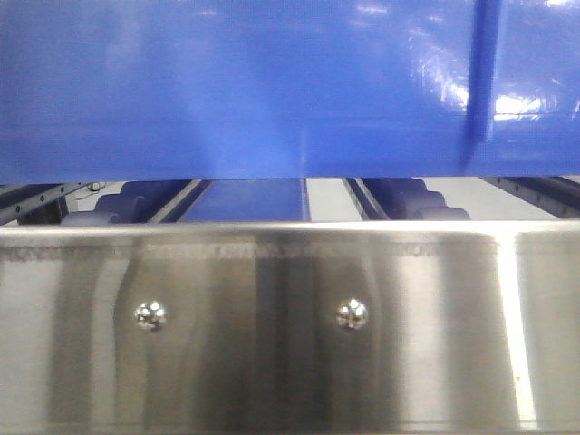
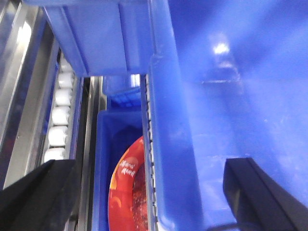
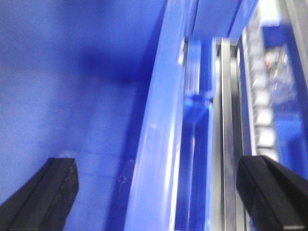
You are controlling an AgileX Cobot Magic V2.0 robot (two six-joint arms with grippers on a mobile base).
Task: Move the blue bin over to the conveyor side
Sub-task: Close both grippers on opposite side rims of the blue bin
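Both my hands are open: left gripper [image 2: 149,168] and right gripper [image 3: 159,166] each straddle the blue bin [image 1: 272,82] rim without touching it. Steel panel [image 1: 290,362] near; white rollers [image 2: 60,120] and a lower crate [image 2: 106,154] holding a red disc [image 2: 126,187] at left.

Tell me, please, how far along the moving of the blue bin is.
Done: the left gripper and right gripper each straddle the rim of the blue bin, one finger inside, one outside. In hand: the grasp; both sets of jaws stand open, apart from the wall. Left: closing, and the move itself; no conveyor belt shows.

Matte black wedge-shaped pincer fingers [image 2: 252,192]
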